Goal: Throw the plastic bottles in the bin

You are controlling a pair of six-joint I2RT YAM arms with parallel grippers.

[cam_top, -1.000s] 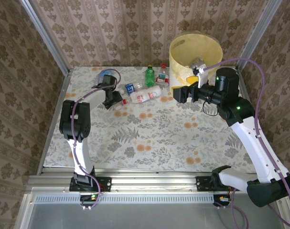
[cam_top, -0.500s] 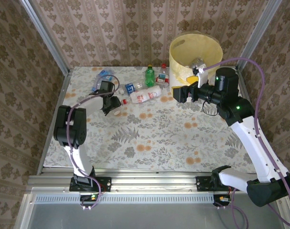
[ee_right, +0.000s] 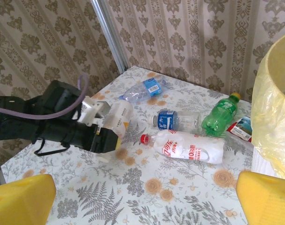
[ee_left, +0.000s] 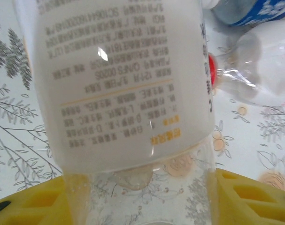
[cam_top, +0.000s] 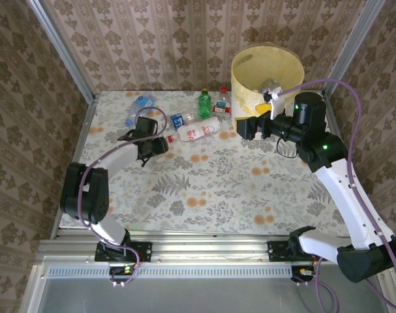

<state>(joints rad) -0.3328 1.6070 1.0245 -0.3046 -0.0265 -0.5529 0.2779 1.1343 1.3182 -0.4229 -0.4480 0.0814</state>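
My left gripper [cam_top: 153, 145] is shut on a clear plastic bottle with a white printed label [ee_left: 119, 84], held just above the table between its yellow fingers [ee_left: 255, 197]; in the right wrist view this bottle [ee_right: 119, 114] juts out of the black gripper [ee_right: 102, 136]. To its right lie a red-capped bottle [cam_top: 194, 130], a blue-labelled one [cam_top: 180, 119], a green one [cam_top: 204, 103] and a red-labelled one [cam_top: 221, 99]. My right gripper [cam_top: 246, 127] hangs open beside the yellow-lined bin [cam_top: 266, 68], which has a bottle [cam_top: 271, 87] inside.
A crushed blue-labelled bottle lies at the far left of the floral table [cam_top: 211, 189]. Patterned walls with metal posts close in the back and both sides. Bare floral tabletop stretches across the near half.
The left arm has drawn back toward the near side with the white-labelled bottle, its elbow swinging down and left. The right arm has stayed put.
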